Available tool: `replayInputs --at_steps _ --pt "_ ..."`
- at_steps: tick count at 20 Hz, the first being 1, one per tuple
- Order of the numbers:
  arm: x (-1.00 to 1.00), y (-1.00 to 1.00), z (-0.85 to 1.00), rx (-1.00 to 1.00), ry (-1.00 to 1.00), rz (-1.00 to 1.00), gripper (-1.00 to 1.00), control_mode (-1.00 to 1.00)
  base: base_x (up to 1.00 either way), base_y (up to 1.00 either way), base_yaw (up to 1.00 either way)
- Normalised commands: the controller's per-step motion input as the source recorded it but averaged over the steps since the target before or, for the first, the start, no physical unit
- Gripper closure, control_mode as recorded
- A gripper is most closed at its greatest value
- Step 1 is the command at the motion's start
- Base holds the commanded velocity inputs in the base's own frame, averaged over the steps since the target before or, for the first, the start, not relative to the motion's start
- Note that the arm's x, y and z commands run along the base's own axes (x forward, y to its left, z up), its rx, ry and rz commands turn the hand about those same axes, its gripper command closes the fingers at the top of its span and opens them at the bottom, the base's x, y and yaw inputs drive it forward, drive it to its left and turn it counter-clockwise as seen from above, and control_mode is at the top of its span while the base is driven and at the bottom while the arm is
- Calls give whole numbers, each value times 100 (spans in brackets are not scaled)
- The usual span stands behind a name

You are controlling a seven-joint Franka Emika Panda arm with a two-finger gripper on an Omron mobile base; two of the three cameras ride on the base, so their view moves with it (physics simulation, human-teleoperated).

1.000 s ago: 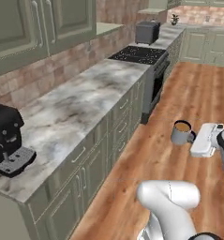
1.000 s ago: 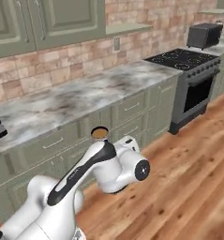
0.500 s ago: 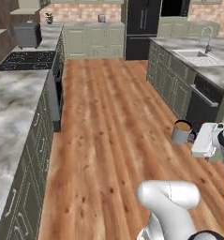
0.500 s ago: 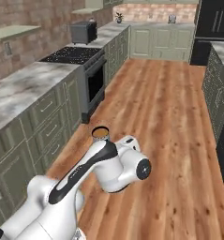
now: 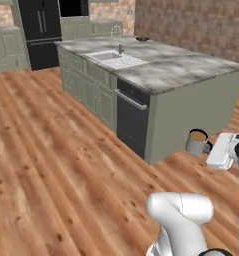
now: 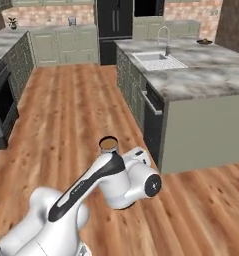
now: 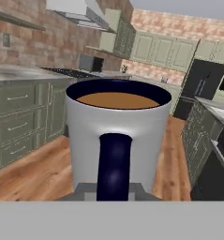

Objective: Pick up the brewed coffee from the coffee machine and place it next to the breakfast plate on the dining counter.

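Note:
The brewed coffee (image 5: 196,142) is a small grey mug with brown coffee inside, held in the air over the wooden floor. My gripper (image 5: 209,148) is shut on it at the handle side. The mug (image 6: 109,145) peeks above my white forearm, and it stands close up with its dark handle facing the camera (image 7: 117,140). The dining counter (image 5: 191,69) (image 6: 216,77) stands ahead and to the right, its near corner just beyond the mug. A small dark plate (image 5: 141,38) (image 6: 205,41) lies at its far end. The coffee machine is out of view.
An inset sink (image 5: 113,60) (image 6: 159,61) with a tall faucet (image 6: 165,38) sits in the island. A black dishwasher front (image 5: 132,118) faces the aisle. A black fridge (image 5: 38,31) stands at the back, and an oven (image 6: 2,102) at the left.
The whole picture has swung as the base turned: the wall counter and coffee machine left view and the island came in. The mug stays in my gripper at the same spot.

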Motion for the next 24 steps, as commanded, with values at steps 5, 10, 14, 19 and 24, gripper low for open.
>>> replayInputs --at_steps 5,10,14,19,24 --pt "0 0 0 0 0 0 100 100 100 -37 -36" --pt "0 0 0 0 0 0 100 100 100 0 -37" --pt "0 0 0 0 0 0 100 100 100 0 -37" --pt "0 0 0 0 0 0 100 100 100 -7 -32" --pt "0 0 0 0 0 0 100 100 100 -45 -29"
